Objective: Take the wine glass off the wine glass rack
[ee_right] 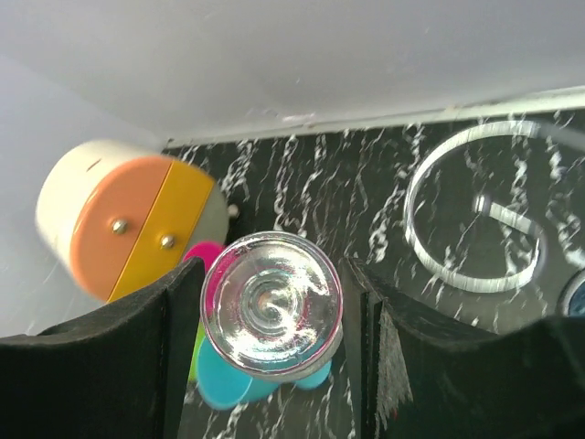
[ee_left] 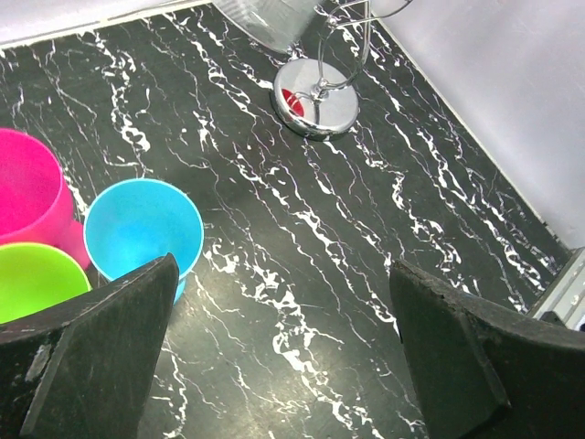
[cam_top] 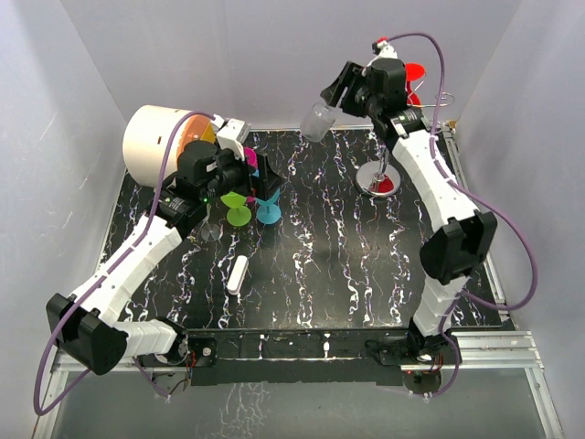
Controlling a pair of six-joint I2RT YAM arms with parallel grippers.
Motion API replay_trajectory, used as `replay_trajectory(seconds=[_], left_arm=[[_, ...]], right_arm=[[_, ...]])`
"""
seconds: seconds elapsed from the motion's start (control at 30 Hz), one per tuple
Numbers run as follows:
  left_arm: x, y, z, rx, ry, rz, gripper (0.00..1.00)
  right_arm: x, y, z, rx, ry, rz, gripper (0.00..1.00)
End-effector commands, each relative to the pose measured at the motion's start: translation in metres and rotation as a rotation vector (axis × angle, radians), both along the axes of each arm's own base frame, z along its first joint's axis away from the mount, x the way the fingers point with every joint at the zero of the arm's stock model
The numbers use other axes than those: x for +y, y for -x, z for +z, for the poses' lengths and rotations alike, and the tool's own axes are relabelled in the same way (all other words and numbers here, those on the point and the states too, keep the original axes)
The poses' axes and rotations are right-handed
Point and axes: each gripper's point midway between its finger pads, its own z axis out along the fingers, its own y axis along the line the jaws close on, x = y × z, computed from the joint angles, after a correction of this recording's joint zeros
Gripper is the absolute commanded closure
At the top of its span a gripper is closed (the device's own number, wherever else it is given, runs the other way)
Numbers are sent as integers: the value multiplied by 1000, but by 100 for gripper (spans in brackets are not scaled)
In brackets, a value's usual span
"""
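My right gripper (cam_top: 336, 94) is raised at the back of the table and is shut on a clear wine glass (cam_top: 317, 120). In the right wrist view the glass's round foot (ee_right: 271, 304) sits between my fingers (ee_right: 179, 347). The glass is to the left of the silver wine glass rack (cam_top: 380, 177) and apart from it. A curled scroll arm (ee_right: 475, 210) of the rack is empty. A red glass (cam_top: 414, 71) shows behind my right wrist at the rack's top. My left gripper (ee_left: 283, 357) is open and empty, high over the table beside the coloured cups.
A pink cup (ee_left: 27, 197), a green cup (ee_left: 37, 279) and a blue cup (ee_left: 143, 229) stand at the left. The cream drum (cam_top: 160, 142) lies at the back left. A small white object (cam_top: 238, 274) lies mid-table. The rack's shiny base (ee_left: 315, 96) stands at the back right.
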Motion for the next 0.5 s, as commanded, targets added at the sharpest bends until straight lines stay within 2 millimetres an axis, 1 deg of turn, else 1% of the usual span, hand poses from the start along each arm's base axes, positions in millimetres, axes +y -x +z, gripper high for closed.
replay_trajectory(seconds=[0.0, 0.03, 0.07, 0.13, 0.2, 0.27, 0.33, 0.4, 0.47], left_arm=[[12, 26, 13, 69, 117, 62, 1], [14, 33, 12, 96, 151, 72, 1], [15, 41, 10, 133, 192, 83, 1], [17, 57, 18, 180, 298, 94, 1], [13, 71, 26, 237, 427, 80, 1], [5, 83, 31, 306, 560, 39, 1], [-3, 89, 34, 371, 683, -4, 1], [-10, 91, 36, 421, 786, -41, 1], [-15, 91, 37, 458, 872, -78, 1]], right_arm=[[11, 61, 85, -199, -188, 116, 85], [11, 71, 82, -193, -205, 130, 85], [10, 84, 83, -198, -226, 144, 85], [10, 102, 73, -176, -259, 169, 85], [14, 118, 63, -152, -305, 204, 86], [18, 132, 57, -129, -352, 241, 86], [20, 144, 55, -113, -399, 268, 86], [22, 156, 54, -114, -453, 298, 86], [22, 161, 46, -89, -476, 300, 86]])
